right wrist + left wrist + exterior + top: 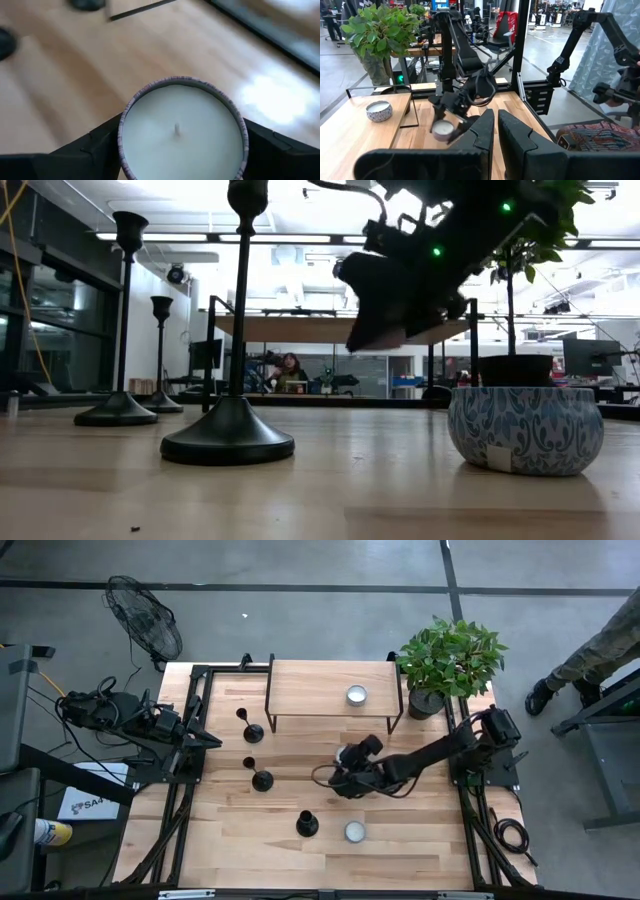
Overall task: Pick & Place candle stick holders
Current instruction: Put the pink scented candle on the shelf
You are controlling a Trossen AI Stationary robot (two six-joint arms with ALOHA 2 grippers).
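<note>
Gripping a small round candle tin between its two dark fingers, the right gripper hangs above the middle of the table; the fingers are spread just to the tin's width and press on opposite sides of its wall. Tin: pale patterned rim, smooth white wax, short wick at centre.

Left gripper: parked at the table's left edge, its fingers close together with a narrow gap, holding nothing.

Candle stick holders, three, all black, each with a thin stem, domed round base and small cup top, all upright on the left half of the table:
- one just beside the left leg of the riser shelf;
- one near the centre-left;
- one toward the front edge, near a second candle tin.

Second candle tin: blue-and-white patterned wall, standing on the table just beside the front holder, apart from it. Third candle tin: on top of the wooden riser shelf, which has a thin black metal frame.

Potted plant: leafy green, dark pot, at the shelf's right end.

Table: pale butcher-block wood, visible grain. Floor: grey concrete. A floor fan stands beyond the far left corner; a person's legs show at the right.
</note>
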